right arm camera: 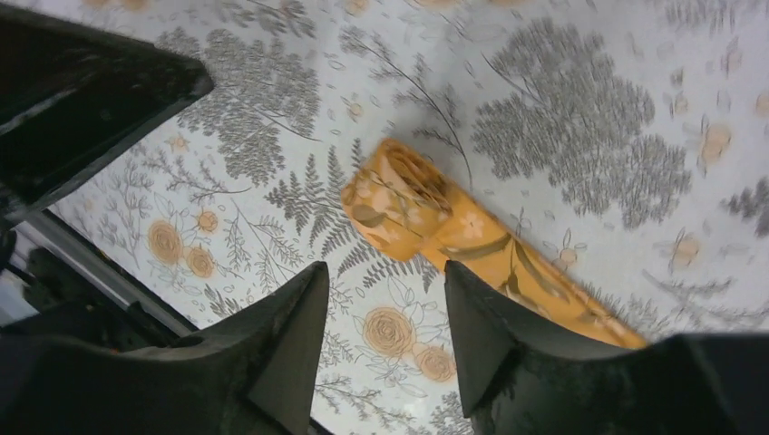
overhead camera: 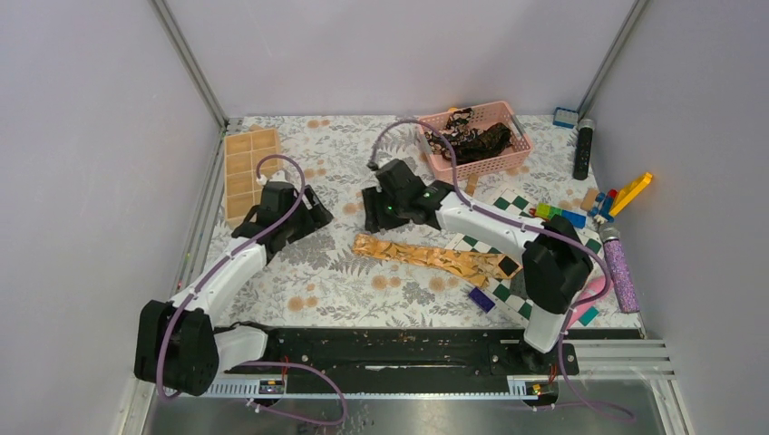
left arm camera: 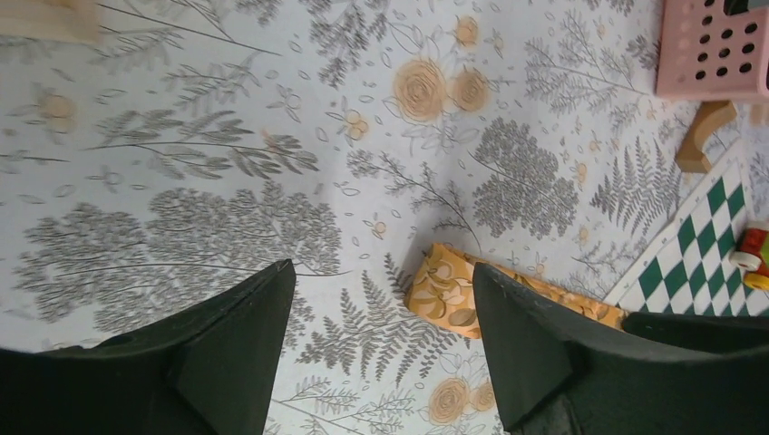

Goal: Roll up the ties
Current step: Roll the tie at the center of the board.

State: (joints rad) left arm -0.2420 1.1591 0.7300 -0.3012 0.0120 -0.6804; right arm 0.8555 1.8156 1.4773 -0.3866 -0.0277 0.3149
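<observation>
A golden-tan tie [overhead camera: 435,256] was seen laid flat near the middle of the floral-covered table [overhead camera: 308,290] in the top view, running from a rolled-up end at its 9 o'clock side to a wider end at its 4 o'clock side, which was rested on the green-and-white checkered board [overhead camera: 513,206]. Only a short stretch had been rolled; the rest was stretched out. The dark ties [overhead camera: 473,140] were heaped in a pink basket [overhead camera: 433,156] at 1 o'clock on the table. The left gripper [overhead camera: 308,214] was placed at 9 o'clock from the rolled end, apart from it, and its fingers were spread with nothing between them; in the left wrist view the roll [left arm camera: 444,290] was shown on the cloth just inside the right-hand finger of the left gripper [left arm camera: 383,270]. The right gripper [overhead camera: 381,205] was held at 12 o'clock from the rolled end, its fingers likewise parted and empty; in the right wrist view the roll [right arm camera: 408,204] was seen at 12 o'clock of the right gripper [right arm camera: 385,268], and the flat fabric was partly hidden behind one finger. A wooden compartment tray [overhead camera: 249,168] was set at 10 o'clock.
</observation>
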